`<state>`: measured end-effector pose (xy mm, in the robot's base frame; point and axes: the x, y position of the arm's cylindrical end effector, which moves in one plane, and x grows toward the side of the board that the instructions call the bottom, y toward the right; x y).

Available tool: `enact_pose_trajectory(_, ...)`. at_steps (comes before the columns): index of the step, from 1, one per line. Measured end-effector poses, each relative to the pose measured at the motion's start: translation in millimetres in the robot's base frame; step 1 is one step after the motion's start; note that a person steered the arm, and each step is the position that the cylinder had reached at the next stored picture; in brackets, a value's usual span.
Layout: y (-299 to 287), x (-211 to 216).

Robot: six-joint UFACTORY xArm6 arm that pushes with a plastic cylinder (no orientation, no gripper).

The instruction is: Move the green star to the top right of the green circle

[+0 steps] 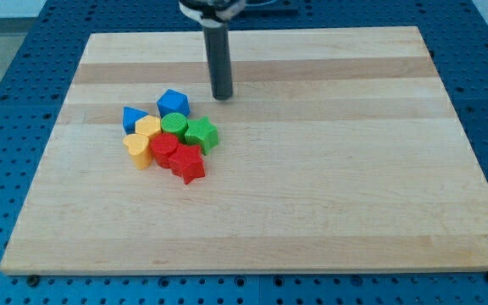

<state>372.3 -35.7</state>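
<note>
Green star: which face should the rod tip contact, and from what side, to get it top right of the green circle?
Contact the green star on its lower face and push toward the view's top. It already touches the green circle on that block's right. My tip sits above and right of it, so loop around its open right side; red blocks crowd below.

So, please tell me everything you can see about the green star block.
The green star is a small, chunky block with blunt points, plain matte green, looking like plastic. It lies flat on the wooden board, at the right edge of the cluster. Its left side presses against the green circle, and the red star sits just below it. My tip stands apart, above and slightly right of it.
</note>
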Motion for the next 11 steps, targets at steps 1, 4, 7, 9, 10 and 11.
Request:
enact_pose_trajectory(1,55,62)
enact_pose_trajectory(4,-18,127)
enact_pose_trajectory(7,-31,97)
enact_pose_trajectory(9,-36,97)
enact_pose_trajectory(10,-36,92)
enact_pose_trajectory(11,-36,91)
